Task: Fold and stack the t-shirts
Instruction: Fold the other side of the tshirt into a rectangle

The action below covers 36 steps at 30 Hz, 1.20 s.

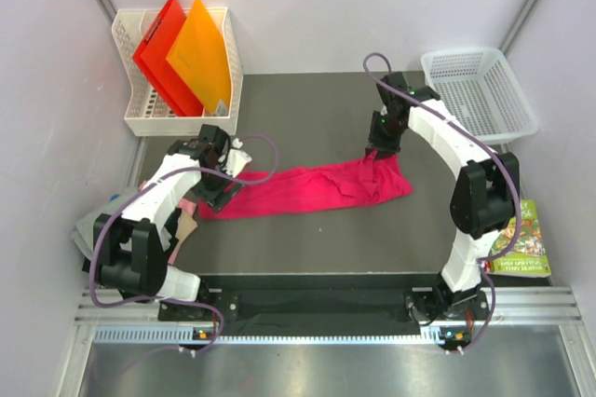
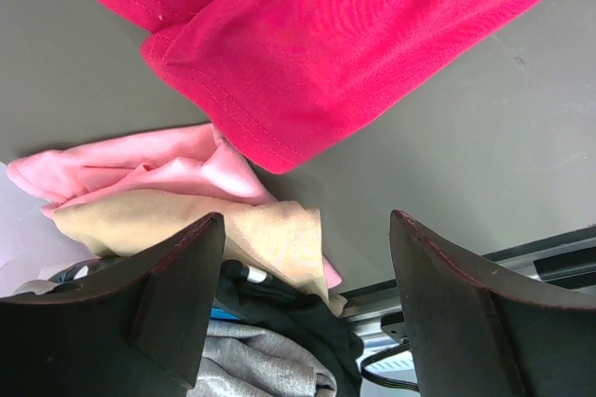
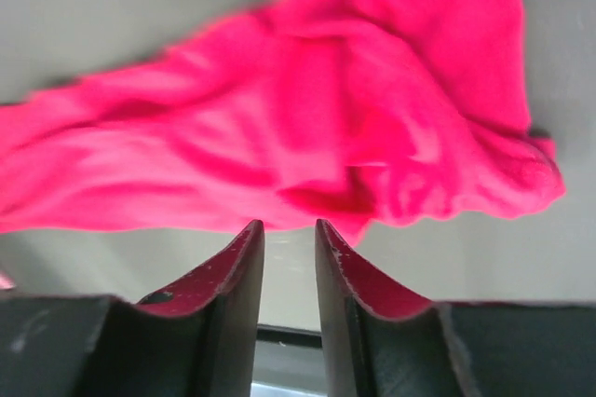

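right gripper [image 3: 289, 227] narrowly parted, empty, magenta t-shirt [image 3: 307, 108] bunched just beyond its tips

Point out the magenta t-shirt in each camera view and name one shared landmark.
Top external: magenta t-shirt stretched across the middle of the grey table.
Left wrist: its hemmed end fills the top.
Right wrist: bunched cloth across the upper half.
Shared landmark: the grey table under it.

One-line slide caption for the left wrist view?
Left gripper, jaws open, facing the edge of the magenta t-shirt, with a pale pink t-shirt and tan t-shirt bunched beside it.
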### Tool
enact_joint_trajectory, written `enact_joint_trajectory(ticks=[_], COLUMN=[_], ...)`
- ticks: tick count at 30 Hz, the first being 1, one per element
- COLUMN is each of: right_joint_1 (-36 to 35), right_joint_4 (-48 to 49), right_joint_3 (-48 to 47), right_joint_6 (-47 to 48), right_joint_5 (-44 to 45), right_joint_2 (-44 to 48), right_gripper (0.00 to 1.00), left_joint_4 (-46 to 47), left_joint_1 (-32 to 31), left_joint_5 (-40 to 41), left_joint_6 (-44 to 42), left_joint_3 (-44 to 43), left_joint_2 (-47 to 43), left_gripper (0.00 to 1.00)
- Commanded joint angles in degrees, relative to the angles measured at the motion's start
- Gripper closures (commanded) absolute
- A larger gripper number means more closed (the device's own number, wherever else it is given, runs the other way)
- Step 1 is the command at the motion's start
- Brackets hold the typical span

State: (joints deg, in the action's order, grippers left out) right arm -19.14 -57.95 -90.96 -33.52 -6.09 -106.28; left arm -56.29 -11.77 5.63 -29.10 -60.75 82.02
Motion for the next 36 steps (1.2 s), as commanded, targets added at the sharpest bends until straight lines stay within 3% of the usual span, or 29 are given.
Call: enact_joint_trajectory(ticks=[1, 4, 11, 17, 23, 36], right_joint_1=[-3.62, -5.91, -6.18, -3.54, -3.37, 2.78], right_joint_4=[-2.43, 1.96, 3.99, 3.73, 2.58, 7.23], right_joint_3=[-4.67, 0.68, 12.63, 9.84, 8.16, 13.97], right_joint_6=[-1.10, -3.65, -2.61, -1.20, -0.85, 2.75], right_joint_5=[-0.93, -4.11, 2.56, 4.68, 2.92, 8.63], right_joint_2=[5.11, 5.29, 4.76, 3.72, 3.71, -2.79], right_gripper=[0.68, 0.69, 0.74, 0.76, 0.76, 0.80], left_joint_4=[0.21, 2.23, 8.21, 9.54, 11.64, 11.65], left_joint_1=[0.17, 0.17, 0.17, 0.17, 0.17, 0.26], left_joint_5=[0.08, 0.26, -0.97, -1.23, 0.70, 3.34], left_joint_6=[-0.43, -0.52, -0.60, -0.43, -0.52, -1.48], left_joint_3=[-0.60, 0.37, -2.26, -9.82, -12.46, -6.94], left_joint_2=[-2.39, -1.34, 6.74, 19.73, 26.07, 25.04], left_gripper=[0.23, 0.23, 0.25, 0.27, 0.27, 0.28])
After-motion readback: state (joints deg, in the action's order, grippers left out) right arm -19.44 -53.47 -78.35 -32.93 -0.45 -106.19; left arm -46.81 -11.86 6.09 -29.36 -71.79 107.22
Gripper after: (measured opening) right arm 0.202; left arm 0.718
